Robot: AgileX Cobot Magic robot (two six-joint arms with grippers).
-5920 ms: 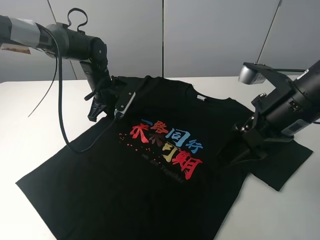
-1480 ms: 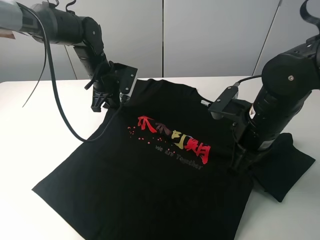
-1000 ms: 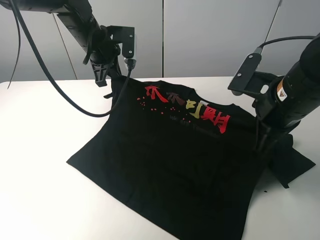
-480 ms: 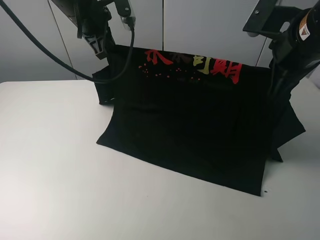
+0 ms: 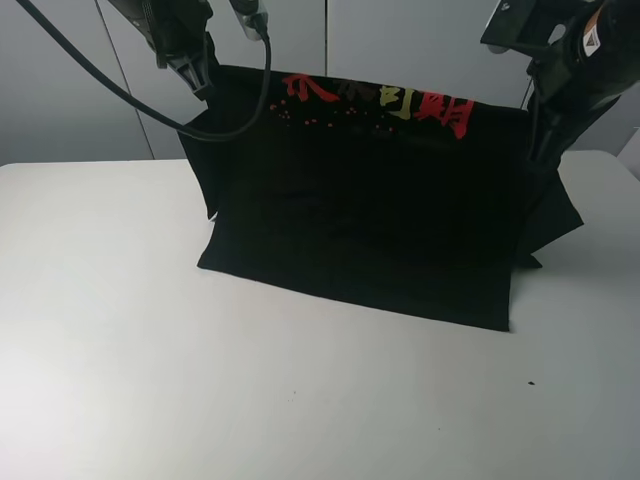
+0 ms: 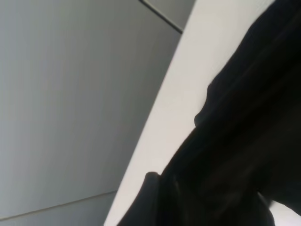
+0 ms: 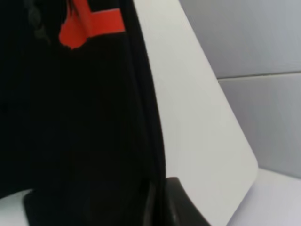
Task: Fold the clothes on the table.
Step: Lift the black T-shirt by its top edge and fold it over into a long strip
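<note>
The black T-shirt (image 5: 370, 200) hangs as a curtain between my two grippers, folded over along its top edge with the red and yellow characters (image 5: 380, 100) there. Its lower hem rests on the white table (image 5: 150, 350). My left gripper (image 5: 197, 80) is shut on the shirt's upper left corner, high above the table. My right gripper (image 5: 537, 100) is shut on the upper right corner at about the same height. A sleeve (image 5: 555, 215) droops below the right gripper. The left wrist view shows black cloth (image 6: 244, 141); the right wrist view shows cloth with red print (image 7: 89, 23).
Grey wall panels (image 5: 400, 40) stand behind the table. A black cable (image 5: 150, 105) loops down from the left arm in front of the shirt's left edge. A tiny dark speck (image 5: 530, 382) lies on the table at the front right.
Both grippers have lifted the upper part of the shirt off the table by its shoulder area, then a little higher and back in the last half second. The hem has slid back across the table.
</note>
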